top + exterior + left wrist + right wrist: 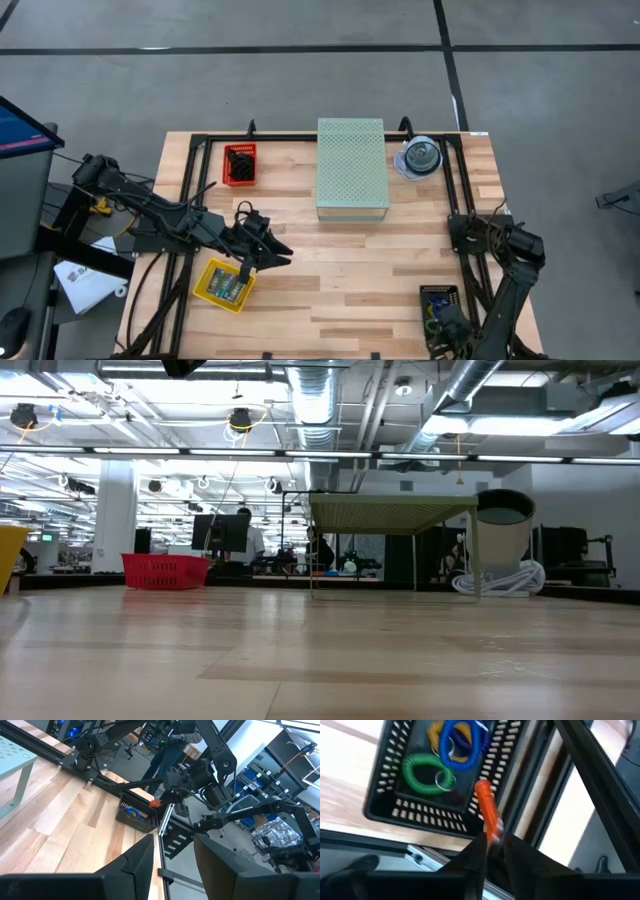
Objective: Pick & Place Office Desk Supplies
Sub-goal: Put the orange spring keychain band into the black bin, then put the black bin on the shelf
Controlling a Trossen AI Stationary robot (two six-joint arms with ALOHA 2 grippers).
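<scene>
A black slotted basket (438, 296) stands at the table's near right corner. It holds green (422, 774), blue (462, 745) and yellow elastic loops. My right gripper (494, 842) hangs over the basket's edge, shut on an orange loop (487, 812) that shows as a short bar. The left wrist view shows this loop (155, 803) just above the basket (136, 817). My left gripper (175, 857) is open and holds nothing. It hovers over bare wood, beyond and to the right of a yellow tray (225, 285) with small packets, at the near left. My right gripper pinches one end of the orange loop (493, 831) between its two fingertips, coming steeply from above. The rest of the loop sticks out past the fingertips over the basket's slotted wall (485, 790). Whether it touches the basket, I cannot tell.
A red basket (240, 163) stands at the far left. A large pale green perforated box (352, 168) stands on legs at the far middle, with a clear disc spindle (420, 158) to its right. A black frame rail (580, 780) runs beside the black basket. Bare wood lies mid-table.
</scene>
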